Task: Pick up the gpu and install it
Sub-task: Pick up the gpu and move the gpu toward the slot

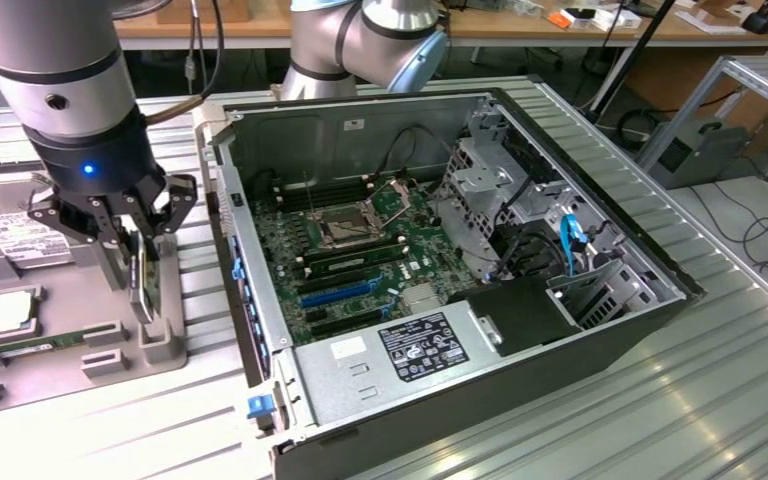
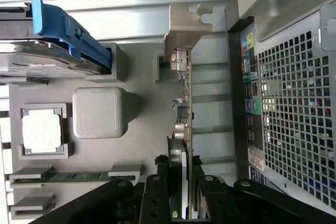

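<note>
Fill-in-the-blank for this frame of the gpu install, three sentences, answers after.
1. The gripper is closed on the ___, which hangs on edge above the tray.
2. The motherboard lies exposed inside the open computer ___.
3. On the tray are a hard drive, a memory stick and a square silver ___.
Missing words: gpu; case; processor.

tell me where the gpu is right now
On the exterior view's left, the gpu hangs on edge above the grey tray, held by the gripper, beside the computer case.
</note>
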You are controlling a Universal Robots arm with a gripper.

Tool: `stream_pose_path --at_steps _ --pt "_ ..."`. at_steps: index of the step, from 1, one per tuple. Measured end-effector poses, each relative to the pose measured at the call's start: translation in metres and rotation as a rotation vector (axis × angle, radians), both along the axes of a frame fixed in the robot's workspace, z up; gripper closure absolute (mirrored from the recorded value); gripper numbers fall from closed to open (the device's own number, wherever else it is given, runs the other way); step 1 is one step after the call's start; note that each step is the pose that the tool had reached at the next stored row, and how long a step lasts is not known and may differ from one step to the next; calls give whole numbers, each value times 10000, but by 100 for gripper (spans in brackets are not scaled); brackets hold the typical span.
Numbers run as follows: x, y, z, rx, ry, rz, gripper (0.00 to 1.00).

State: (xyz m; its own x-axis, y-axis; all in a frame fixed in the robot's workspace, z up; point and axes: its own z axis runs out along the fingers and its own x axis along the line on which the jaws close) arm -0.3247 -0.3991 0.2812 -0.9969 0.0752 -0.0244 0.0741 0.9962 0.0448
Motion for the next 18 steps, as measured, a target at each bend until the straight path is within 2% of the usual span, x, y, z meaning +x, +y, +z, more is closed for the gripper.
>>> stream_pose_path --at_steps 18 --pt "0 0 140 0 0 0 73"
